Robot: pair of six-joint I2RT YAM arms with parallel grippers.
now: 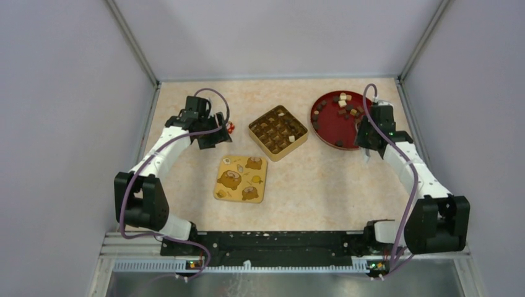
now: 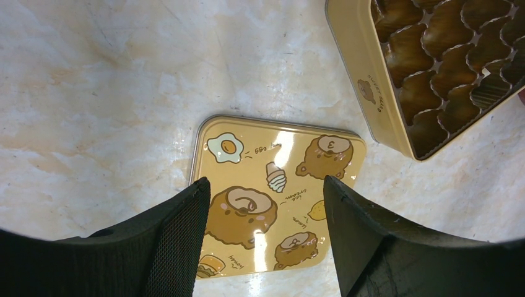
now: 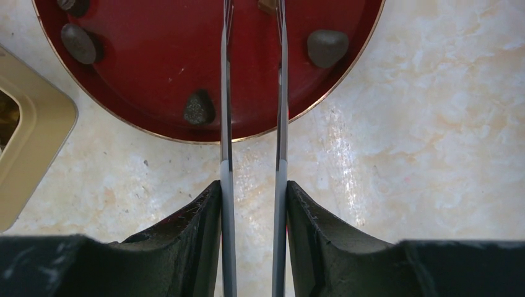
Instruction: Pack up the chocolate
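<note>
Chocolate [image 1: 339, 105] is noted scattered on the red plate [image 1: 329, 125], right of the tin [image 2: 365, 74], whose visible cells look mostly unfilled; packing is judged early. Right gripper [image 3: 254, 37] is poised over the plate's near rim, thin fingers [image 3: 226, 93] set narrowly apart, presumably for a pick; whether a piece is pinched cannot be told, the tips being cropped. Left gripper [image 2: 266, 182] is spread and empty above the lid [image 2: 272, 154], laid flat near the tin, likely for closing. Table [image 1: 322, 185] is mottled beige; pale grey walls [image 1: 62, 93] enclose three sides.
</note>
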